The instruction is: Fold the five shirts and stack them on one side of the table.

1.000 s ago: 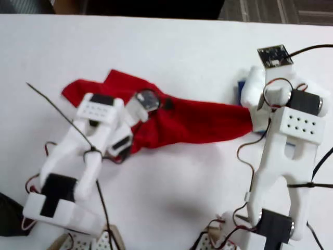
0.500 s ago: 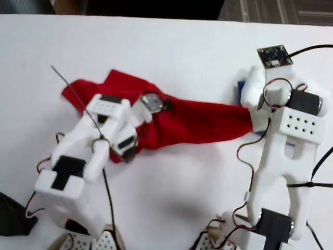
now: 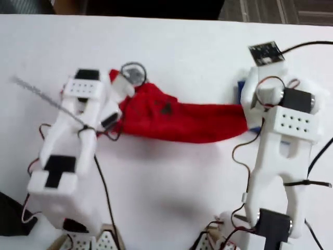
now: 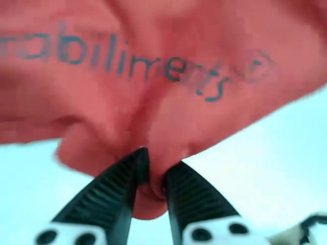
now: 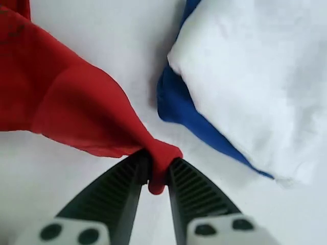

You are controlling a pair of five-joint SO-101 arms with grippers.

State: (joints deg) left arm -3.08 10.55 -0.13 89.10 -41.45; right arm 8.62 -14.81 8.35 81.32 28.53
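Shirt: the red shirt [image 3: 177,117] is drawn out in a long band across the middle of the table [image 3: 171,41], between my two arms.
Long axis: it runs side to side, from the left arm to the right arm, with one end at each gripper.
Left gripper [image 4: 152,176]: the fingers are pressed together on a bunched fold at the shirt's left end. The rest of the cloth spreads away beyond the fingertips, print facing the wrist camera.
Right gripper [image 5: 157,173]: it pinches only a small tip of the right end. The cloth widens away from the fingertips toward the left arm.
Nearer arm: neither, since each already has its own end. I judge the coming fold means carrying one end along that axis toward the other.
Height: a shadow under the band suggests it hangs slightly off the table, but I cannot tell for sure.
Neighbours: a white shirt [image 5: 255,76] lies on top of a blue shirt [image 5: 176,109], just beside the right pinch, with a narrow strip of bare table between them and the red cloth.
In the way: I judge that pile to be the one hazard, since swinging the right end toward it could drag the blue edge. The small right-hand bite could also slip under tension.
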